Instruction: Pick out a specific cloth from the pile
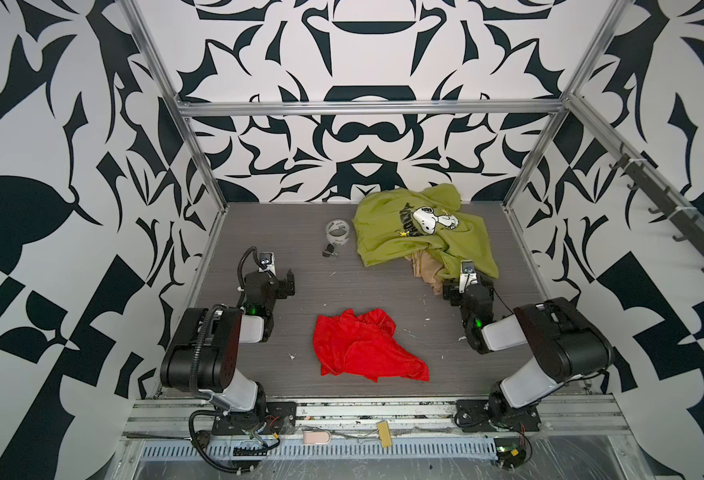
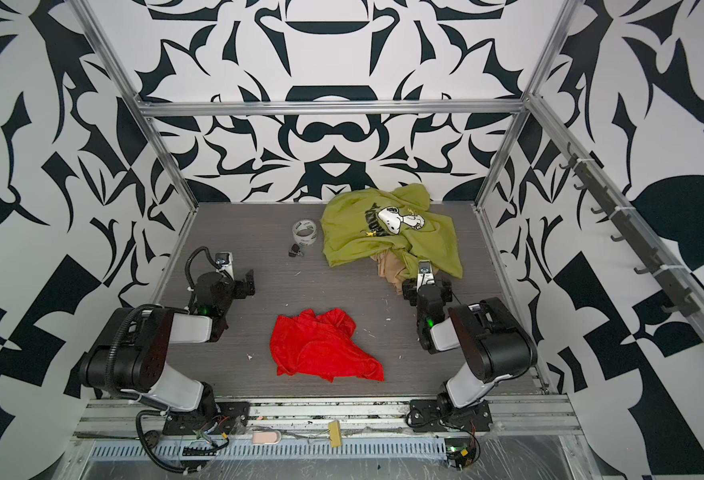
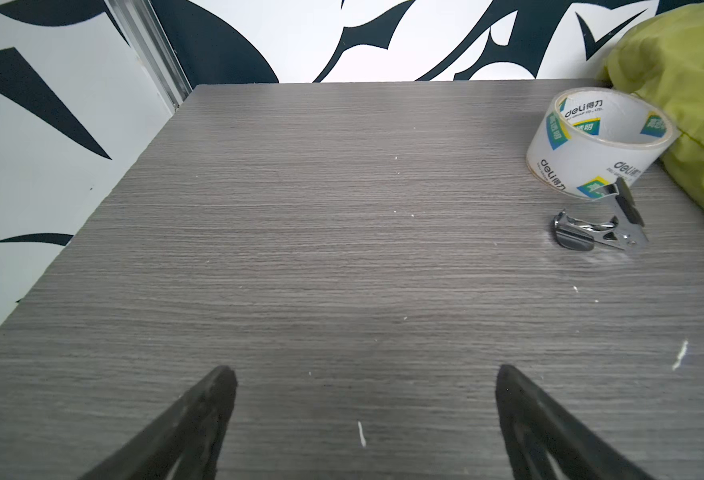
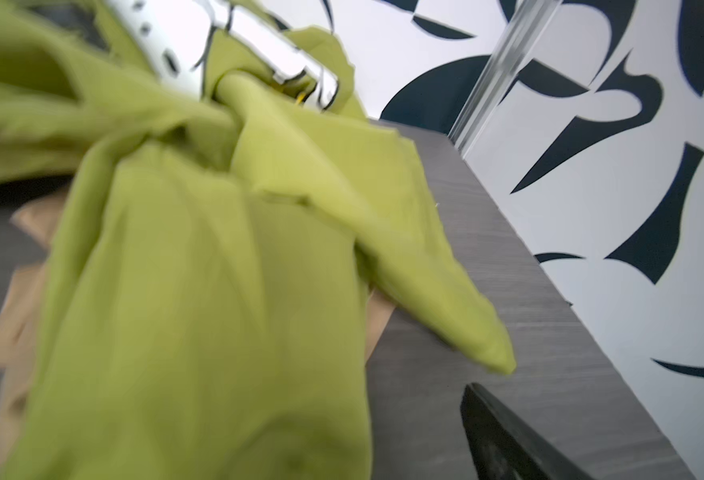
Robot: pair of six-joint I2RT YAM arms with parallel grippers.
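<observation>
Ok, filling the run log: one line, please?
red cloth: front, off pile | left gripper: open, empty | right gripper: open, at pile

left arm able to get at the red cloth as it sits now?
Probably yes. The red cloth lies alone on the bare table, near the front and apart from the pile. The left claw is open and empty, and nothing stands between it and the red cloth.
</observation>
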